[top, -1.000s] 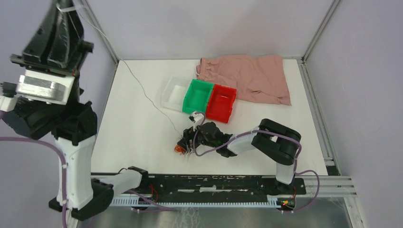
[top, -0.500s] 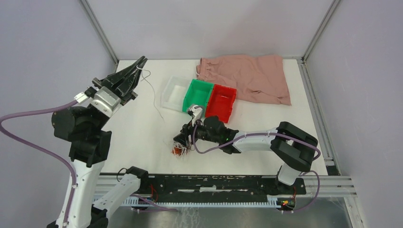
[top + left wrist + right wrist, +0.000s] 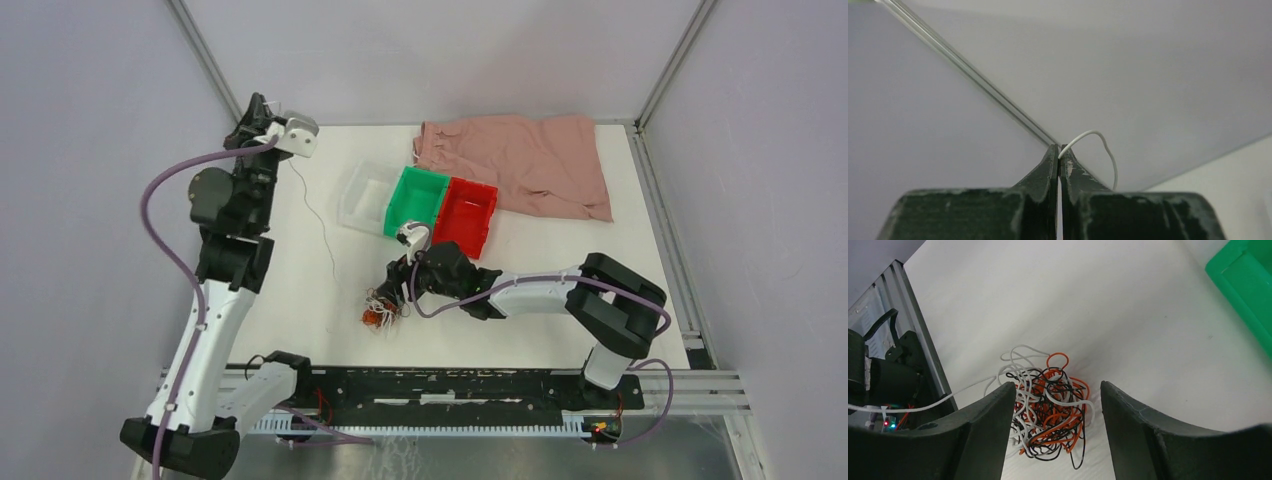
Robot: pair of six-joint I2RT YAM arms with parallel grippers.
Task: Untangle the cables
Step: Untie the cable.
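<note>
Left wrist view: left tool (image 3: pixel 1059 155) pinches a white cable (image 3: pixel 1098 137) — right wrist view: right tool (image 3: pixel 1058 390), spread, hangs over the tangle (image 3: pixel 1050 417) on the tabletop (image 3: pixel 1098 315).

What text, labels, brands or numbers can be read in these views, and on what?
None readable in any view.
White bin, green bin, red bin, pink cloth: no print.
Cable tangle and the white cable pinched in the left hand: no markings visible.
</note>
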